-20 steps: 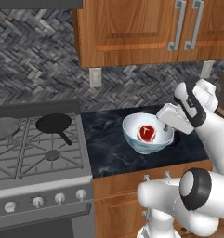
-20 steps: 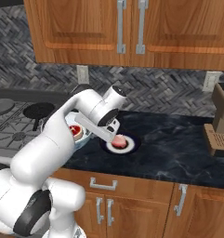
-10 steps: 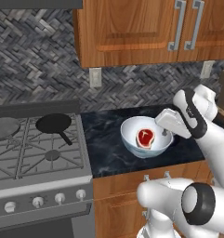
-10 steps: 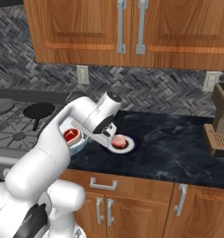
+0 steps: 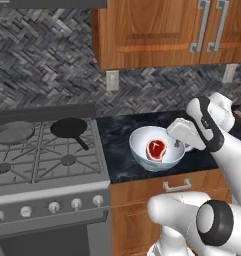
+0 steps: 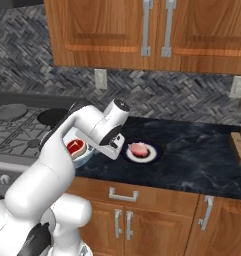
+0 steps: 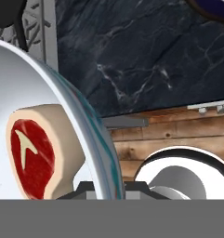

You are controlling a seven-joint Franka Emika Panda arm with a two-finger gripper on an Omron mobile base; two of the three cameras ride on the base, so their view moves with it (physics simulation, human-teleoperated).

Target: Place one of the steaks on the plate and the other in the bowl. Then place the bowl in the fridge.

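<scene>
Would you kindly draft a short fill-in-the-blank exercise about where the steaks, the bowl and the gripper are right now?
1. One steak lies inside the white ____.
2. The other steak rests on the ____, on the dark counter.
3. The gripper is shut on the bowl's ____.
4. The black pan sits on the ____.

Missing words: bowl; plate; rim; stove
</scene>
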